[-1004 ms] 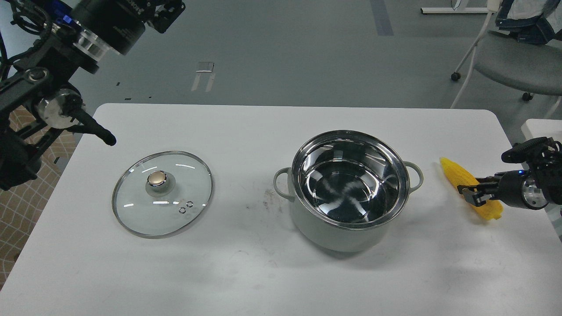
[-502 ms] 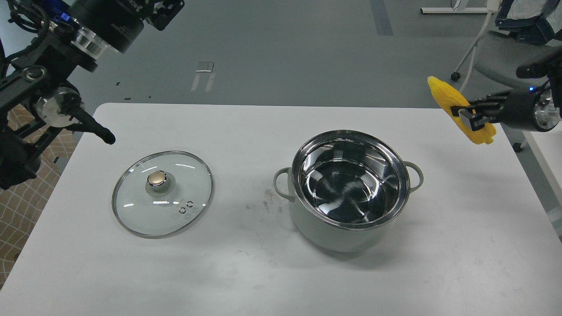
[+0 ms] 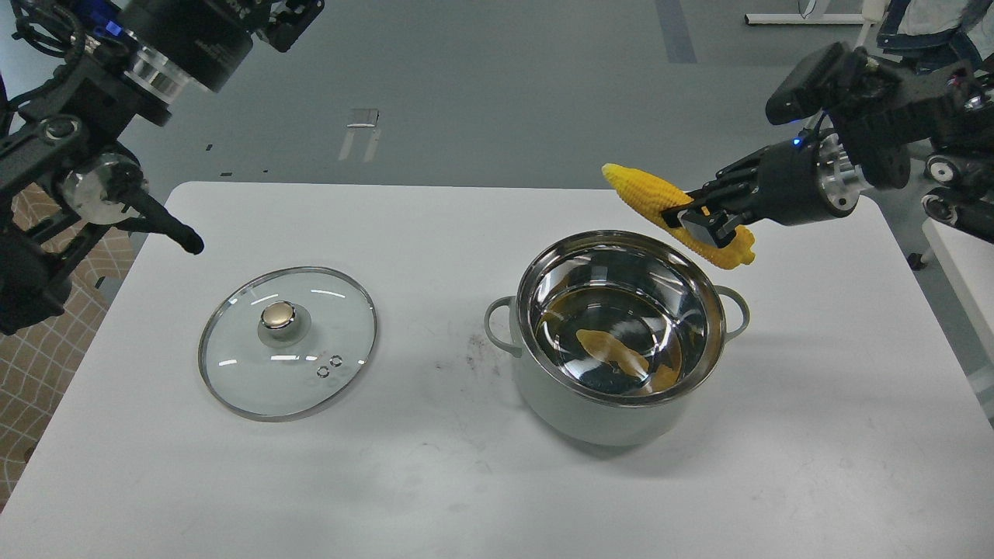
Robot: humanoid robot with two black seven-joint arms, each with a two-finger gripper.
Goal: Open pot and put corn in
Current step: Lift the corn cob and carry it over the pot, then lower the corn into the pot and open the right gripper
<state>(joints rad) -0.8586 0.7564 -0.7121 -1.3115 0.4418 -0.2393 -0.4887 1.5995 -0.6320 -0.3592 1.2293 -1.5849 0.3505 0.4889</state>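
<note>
Our right claw [image 3: 703, 221] grips the corn [image 3: 674, 213] across its thick half, holding it in the air above the far right rim of the pot [image 3: 617, 341], pointed tip aimed left; a yellow reflection shows in the pot's steel interior; the pot stands open on the white surface [image 3: 466, 466], its glass lid [image 3: 287, 341] lying flat well to the left; our left claw [image 3: 291, 19] hangs high at the far left, and we cannot tell its state; opening looks done, and we judge that lowering and releasing the corn remain.
</note>
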